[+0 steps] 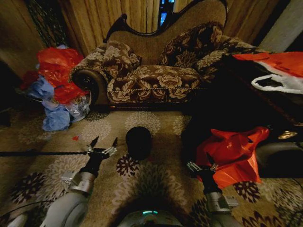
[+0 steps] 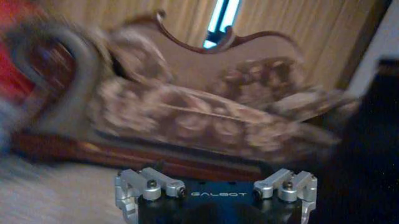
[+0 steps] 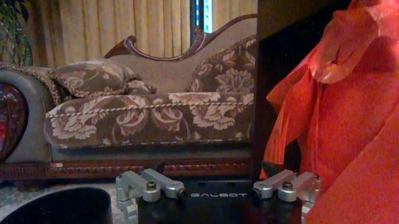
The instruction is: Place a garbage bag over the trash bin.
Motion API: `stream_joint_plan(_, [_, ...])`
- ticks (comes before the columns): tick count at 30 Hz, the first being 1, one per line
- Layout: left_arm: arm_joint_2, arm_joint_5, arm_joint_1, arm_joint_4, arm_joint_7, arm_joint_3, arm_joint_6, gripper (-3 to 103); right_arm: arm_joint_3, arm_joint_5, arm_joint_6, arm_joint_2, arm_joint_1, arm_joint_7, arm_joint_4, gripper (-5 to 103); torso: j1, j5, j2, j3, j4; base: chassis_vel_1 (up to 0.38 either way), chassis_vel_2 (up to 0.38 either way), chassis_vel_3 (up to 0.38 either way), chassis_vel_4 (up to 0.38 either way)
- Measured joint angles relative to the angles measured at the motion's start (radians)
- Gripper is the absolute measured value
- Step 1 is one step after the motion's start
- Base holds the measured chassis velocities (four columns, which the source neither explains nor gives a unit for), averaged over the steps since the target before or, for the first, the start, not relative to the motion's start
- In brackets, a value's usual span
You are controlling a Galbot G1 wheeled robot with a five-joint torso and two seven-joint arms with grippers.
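**Ops:** Status on the bin and bag?

**Me:** I've got the trash bin [image 1: 138,142] upright on the patterned carpet [image 1: 156,179], in front of the sofa [image 1: 156,71], sitting between my two arms. No bag on it. Its dark rim also shows at the edge of the right wrist view [image 3: 56,205].

**Ops:** Where's the garbage bag?

**Me:** The garbage bag [image 1: 230,153] hangs crumpled off the edge of the dark table [image 1: 236,109] on my right, draping down toward the floor. In the right wrist view it's a big red-orange sheet [image 3: 337,130] just beside the camera.

**Ops:** Right gripper?

**Me:** The right gripper [image 1: 202,166] is right at the bag's lower left edge. Fingers are spread; I can't tell if one is touching plastic. Not grasping anything that I can see.

**Ops:** Left?

**Me:** The left gripper [image 1: 104,144] hovers well above the carpet, just left of the bin and apart from it, fingers splayed wide, empty.

**Ops:** Other clutter?

**Me:** A pile of red and pale blue bags [image 1: 57,90] by the sofa's left arm, plus a white bag with handles [image 1: 279,82] on the table.
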Motion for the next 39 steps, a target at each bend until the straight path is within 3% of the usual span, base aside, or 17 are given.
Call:
stream_joint_plan(1, [0.0,0.0,0.0,0.0,0.0,0.0,0.0,100,0.0,0.0,0.0,0.0,0.0,0.0,0.0,100,0.0,0.0,0.0,0.0,0.0,0.0,0.0,0.0,0.0])
stream_joint_plan(3, [0.051,-0.148,-0.058,-0.007,0.002,0.062,0.011,100,-0.01,-0.015,0.003,0.002,0.001,0.0,-0.015,100,0.0,0.0001,0.0,0.0,0.0005,0.0,0.0,0.0,0.0])
stream_joint_plan(5, [0.068,-0.184,-0.081,-0.007,0.004,0.083,0.016,100,-0.012,-0.019,0.004,0.003,0.001,0.0,-0.02,100,0.0,0.0,0.0,0.0,0.0002,0.0,0.0,0.0,0.0])
stream_joint_plan(7, [0.111,-0.292,-0.164,-0.005,0.005,0.147,0.041,100,-0.013,-0.025,0.004,0.001,-0.001,0.001,-0.03,100,0.0,0.0,0.0,0.0,0.0004,0.0,0.0,0.0,0.0])
stream_joint_plan(8, [0.111,-0.292,-0.164,-0.005,0.005,0.147,0.041,100,-0.013,-0.025,0.004,0.001,-0.001,0.001,-0.03,100,0.0,0.0,0.0,0.0,0.0004,0.0,0.0,0.0,0.0])
stream_joint_plan(11, [0.151,-0.448,-0.329,0.017,-0.034,0.271,0.08,100,-0.014,-0.025,0.001,-0.011,0.008,0.009,-0.048,100,0.0,0.0,0.0,0.0,0.0003,0.0,0.0,0.0,0.0])
stream_joint_plan(12, [0.151,-0.448,-0.329,0.017,-0.034,0.271,0.08,100,-0.014,-0.025,0.001,-0.011,0.008,0.009,-0.048,100,0.0,0.0,0.0,0.0,0.0003,0.0,0.0,0.0,0.0])
stream_joint_plan(15, [0.159,-0.608,-0.541,0.066,-0.082,0.439,0.088,100,-0.017,-0.015,0.007,-0.026,0.029,0.023,-0.076,100,0.0,-0.0001,0.0,0.0,0.0005,0.0,0.0,0.0,0.0])
stream_joint_plan(17, [0.155,-0.653,-0.61,0.087,-0.092,0.484,0.083,100,-0.018,-0.01,0.013,-0.031,0.036,0.026,-0.087,100,0.0,-0.0001,0.0,0.0,0.0,0.0,0.0,0.0,0.0])
stream_joint_plan(19, [0.129,-0.75,-0.776,0.176,-0.101,0.593,0.07,100,-0.018,-0.009,0.026,-0.042,0.06,0.032,-0.126,100,0.0,0.0003,0.0,0.0,0.0004,0.0,0.0,0.0,0.0])
stream_joint_plan(23, [0.083,-0.839,-0.907,0.256,-0.101,0.671,0.069,100,-0.017,-0.01,0.028,-0.051,0.075,0.039,-0.148,100,0.0,0.0002,0.0,0.0,0.0003,0.0,0.0,0.0,0.0])
stream_joint_plan(25, [-0.002,-0.964,-1.03,0.323,-0.129,0.774,0.074,100,-0.018,-0.009,0.026,-0.06,0.086,0.051,-0.165,100,0.0,0.0003,0.0,0.0,0.0006,0.0,0.0,0.0,0.0])
stream_joint_plan(27, [-0.085,-1.012,-1.112,0.372,-0.161,0.865,0.079,100,-0.018,-0.01,0.026,-0.062,0.094,0.058,-0.181,100,0.0,0.0002,0.0,0.0,0.0003,0.0,0.0,0.0,0.0])
stream_joint_plan(28, [-0.085,-1.012,-1.112,0.372,-0.161,0.865,0.079,100,-0.018,-0.01,0.026,-0.062,0.094,0.058,-0.181,100,0.0,0.0002,0.0,0.0,0.0003,0.0,0.0,0.0,0.0])
stream_joint_plan(30, [-0.174,-1.024,-1.177,0.427,-0.183,0.944,0.082,100,-0.018,-0.011,0.026,-0.059,0.104,0.062,-0.199,100,0.0,0.0005,0.0,0.0,-0.0001,0.0,0.0,0.0,0.0])
stream_joint_plan(33, [-0.236,-1.041,-1.205,0.467,-0.192,0.987,0.084,100,-0.018,-0.014,0.027,-0.053,0.117,0.064,-0.217,100,0.0,0.0001,0.0,0.0,0.0001,0.0,0.0,0.0,0.0])
stream_joint_plan(39, [-0.305,-1.147,-1.207,0.51,-0.198,0.974,0.132,100,-0.029,-0.031,0.033,-0.047,0.142,0.068,-0.241,100,0.0,0.0001,0.0,0.0,0.0005,0.0,0.0,0.0,0.0])
